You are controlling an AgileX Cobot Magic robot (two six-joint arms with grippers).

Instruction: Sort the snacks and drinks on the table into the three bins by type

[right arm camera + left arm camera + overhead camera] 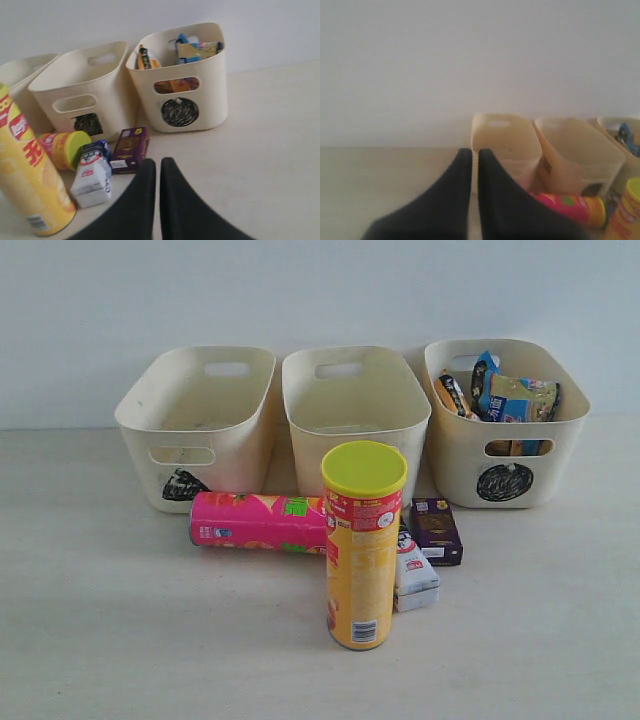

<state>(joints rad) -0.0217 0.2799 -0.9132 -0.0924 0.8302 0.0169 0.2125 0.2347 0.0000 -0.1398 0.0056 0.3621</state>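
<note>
The yellow chip tube [364, 544] stands upright at the table's front middle. Behind it the pink tube [258, 522] lies on its side. The white-and-blue carton [413, 571] and the dark purple carton [436, 530] lie to the right of the tubes. At the back stand the three cream bins: left bin [198, 424], middle bin [354, 412], and right bin [505, 420] holding the crinkly bags [505, 397]. Neither gripper shows in the exterior view. My left gripper [474, 156] is shut and holds nothing, short of the left bin [505, 145]. My right gripper [157, 166] is shut and holds nothing, near the purple carton [129, 148].
A plain white wall rises behind the bins. Bare pale table lies to the left of the tubes and to the right of the cartons. The left and middle bins look empty inside.
</note>
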